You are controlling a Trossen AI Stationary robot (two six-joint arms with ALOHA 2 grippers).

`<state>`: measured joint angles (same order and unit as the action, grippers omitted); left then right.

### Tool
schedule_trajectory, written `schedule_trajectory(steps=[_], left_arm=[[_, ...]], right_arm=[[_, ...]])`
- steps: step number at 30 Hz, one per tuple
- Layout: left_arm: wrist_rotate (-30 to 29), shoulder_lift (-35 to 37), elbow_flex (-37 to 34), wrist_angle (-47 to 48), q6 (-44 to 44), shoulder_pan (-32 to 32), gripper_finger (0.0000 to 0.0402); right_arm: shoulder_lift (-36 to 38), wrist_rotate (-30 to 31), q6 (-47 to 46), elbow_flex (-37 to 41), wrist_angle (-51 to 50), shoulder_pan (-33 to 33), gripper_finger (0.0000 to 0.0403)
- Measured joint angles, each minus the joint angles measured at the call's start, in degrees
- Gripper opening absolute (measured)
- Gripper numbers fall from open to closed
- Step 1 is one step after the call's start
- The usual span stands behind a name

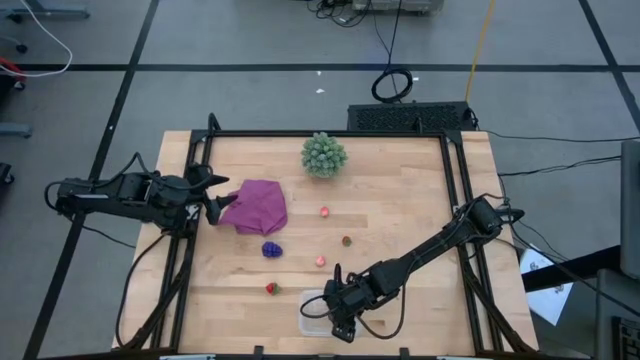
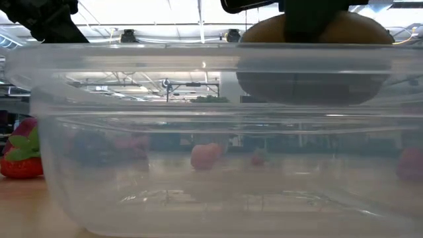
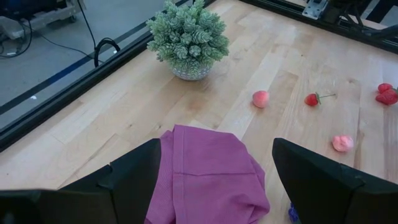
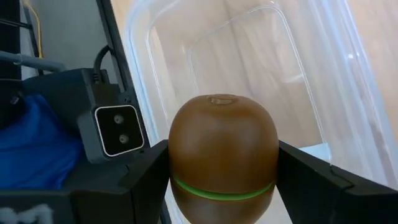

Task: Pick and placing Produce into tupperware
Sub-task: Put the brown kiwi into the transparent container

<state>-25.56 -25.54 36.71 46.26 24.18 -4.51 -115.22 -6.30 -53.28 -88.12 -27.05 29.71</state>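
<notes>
The clear tupperware [image 1: 312,312] stands at the table's near edge. Over it, my right gripper [image 4: 222,171] is shut on the brown kiwi [image 4: 222,146]. In the low view the kiwi [image 2: 370,30] sits partly below the tupperware's rim [image 2: 132,56], above its floor. On the wood lie a purple grape cluster [image 1: 271,249], a strawberry [image 1: 271,288] and pink and red berries [image 1: 320,261] [image 1: 325,211] [image 1: 346,241]. My left gripper [image 1: 215,195] stands open at the table's left, by the magenta cloth [image 1: 257,207]. My right gripper pinches the kiwi between its two fingers [image 4: 146,177], one on each side at its green-banded middle [image 4: 186,186]. The fingers slant down from above the tub. The kiwi is lifted clear, its lower part inside the tupperware's walls [image 4: 261,62].
A pale green bushy ball [image 1: 324,155] sits at the far middle of the table. A small camera box [image 4: 115,130] stands just beside the tub at the near edge. Black frame rails [image 1: 455,190] run along the table's sides. Bare wood lies right of the berries.
</notes>
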Motion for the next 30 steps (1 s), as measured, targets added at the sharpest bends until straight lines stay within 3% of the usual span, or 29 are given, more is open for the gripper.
schedule_trajectory(steps=[30], left_arm=[[-0.6,-0.01,0.0,0.0,-1.03,-0.02,0.0312]], right_arm=[[0.02,-4.73,-2.35,3.63,5.77,-0.24,0.0251]])
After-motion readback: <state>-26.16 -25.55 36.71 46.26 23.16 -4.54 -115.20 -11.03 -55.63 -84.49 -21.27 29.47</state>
